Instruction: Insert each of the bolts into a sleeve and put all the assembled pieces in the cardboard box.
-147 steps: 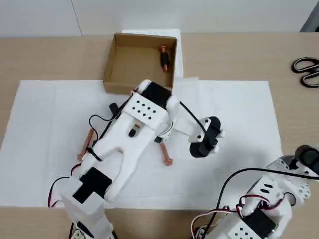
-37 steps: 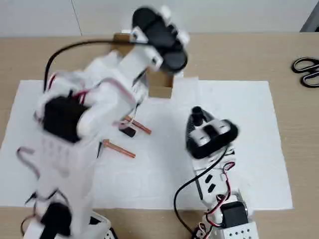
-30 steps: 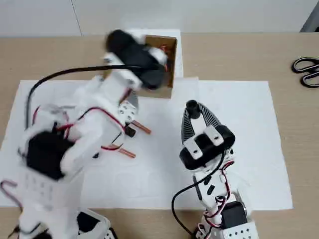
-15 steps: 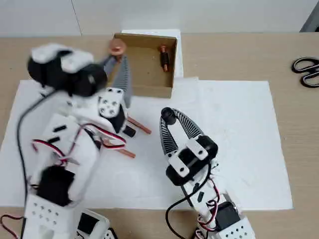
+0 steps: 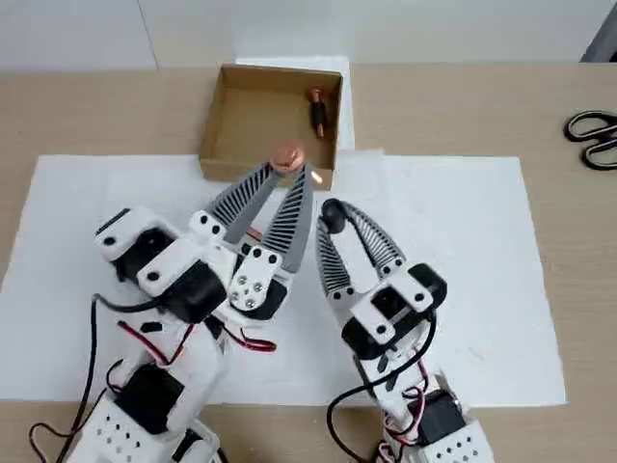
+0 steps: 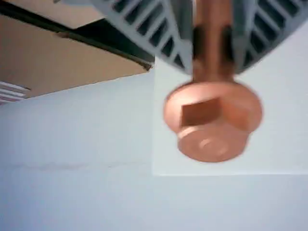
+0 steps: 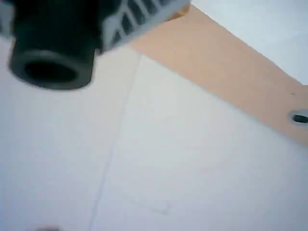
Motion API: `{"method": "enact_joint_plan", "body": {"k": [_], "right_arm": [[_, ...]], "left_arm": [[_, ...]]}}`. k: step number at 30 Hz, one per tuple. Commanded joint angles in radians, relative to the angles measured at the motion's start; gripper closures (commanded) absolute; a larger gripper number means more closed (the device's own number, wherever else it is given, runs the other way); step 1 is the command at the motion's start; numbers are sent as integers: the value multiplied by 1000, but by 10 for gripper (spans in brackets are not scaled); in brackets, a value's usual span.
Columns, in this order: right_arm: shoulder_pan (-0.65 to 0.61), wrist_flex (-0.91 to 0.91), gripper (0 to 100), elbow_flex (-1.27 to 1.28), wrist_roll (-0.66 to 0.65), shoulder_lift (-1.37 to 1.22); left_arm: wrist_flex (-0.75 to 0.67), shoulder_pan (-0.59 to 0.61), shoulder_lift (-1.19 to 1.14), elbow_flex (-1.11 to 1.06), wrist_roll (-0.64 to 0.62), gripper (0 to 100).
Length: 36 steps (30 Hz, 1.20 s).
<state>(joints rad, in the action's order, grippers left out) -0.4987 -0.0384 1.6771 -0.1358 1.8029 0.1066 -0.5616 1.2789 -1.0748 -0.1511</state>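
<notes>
Your light wooden table (image 5: 96,106) carries a wide white paper sheet (image 5: 463,231), and both white arms stand at its near edge, leaning in towards the middle. At the sheet's far edge sits the open brown cardboard box (image 5: 255,121), and a pair of black-handled scissors (image 5: 593,135) lies well apart on the bare wood at the right. Your left gripper (image 5: 287,172) hangs just at the box's near wall with its ribbed grey fingers (image 6: 144,24) closed on the shank of a copper-coloured bolt with a flanged hex head (image 6: 211,120). The head sticks out past the fingertips, above the near wall in the high view. Your right gripper (image 5: 339,227) is beside it over the sheet, its fingers pinched at the tips on a short black cylindrical sleeve (image 7: 50,57) whose open bore shows in the right wrist view. Bolt and sleeve are near each other but apart. Inside the box, one assembled bolt-and-sleeve piece (image 5: 317,111) lies against the right wall.
</notes>
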Motion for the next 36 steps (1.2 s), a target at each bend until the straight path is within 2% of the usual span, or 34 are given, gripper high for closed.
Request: {"method": "enact_joint_plan", "body": {"k": [1, 4, 7, 21, 27, 33, 36], "right_arm": [[50, 24, 995, 6, 12, 10], [67, 24, 995, 6, 12, 10], [50, 24, 995, 6, 11, 10], [39, 27, 995, 0, 6, 10], [38, 22, 995, -20, 5, 8], [-21, 22, 995, -12, -110, 8], [-28, 22, 995, -12, -118, 8]], "left_arm": [[64, -12, 20, 33, 0, 994], [186, -28, 12, 99, -66, 994], [222, -35, 12, 120, -95, 994], [218, -37, -21, 125, -52, 994], [129, -35, -74, 127, -52, 994], [127, -35, -98, 127, -51, 994], [127, -35, -101, 127, -51, 994]]}}
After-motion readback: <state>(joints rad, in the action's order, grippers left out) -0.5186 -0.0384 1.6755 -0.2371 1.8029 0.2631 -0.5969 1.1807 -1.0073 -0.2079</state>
